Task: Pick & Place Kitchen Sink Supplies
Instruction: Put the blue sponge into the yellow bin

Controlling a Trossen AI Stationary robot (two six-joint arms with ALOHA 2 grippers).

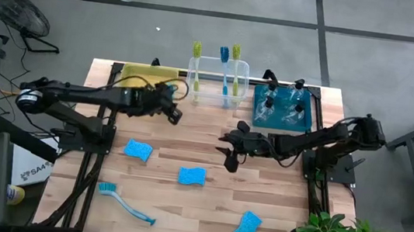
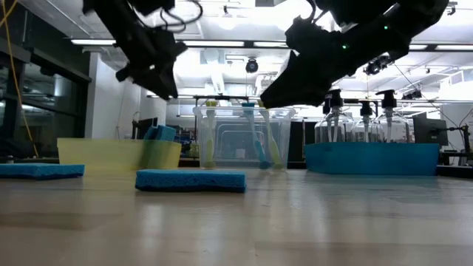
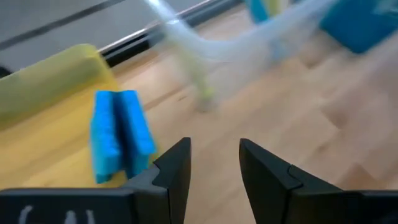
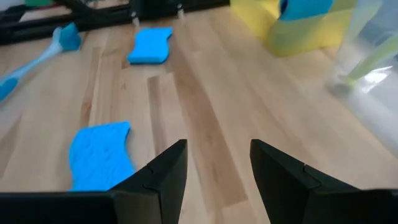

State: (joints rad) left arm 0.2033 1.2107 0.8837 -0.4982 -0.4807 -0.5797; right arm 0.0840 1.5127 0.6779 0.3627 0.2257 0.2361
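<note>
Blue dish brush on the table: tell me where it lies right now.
In the high view the blue dish brush lies flat on the table's front left part, below the left sponge, far from both grippers.

Surface [image 1: 204, 209]: pale wood planks, smooth, slight sheen. Sponges [image 1: 191, 177]: porous matt foam. Bins: yellow bin [image 1: 149, 73] translucent plastic, clear bin [image 1: 195, 83] glossy plastic, teal bin [image 1: 280, 123] plastic. End effector fingers [image 4: 165, 171]: matt black plastic.
</note>
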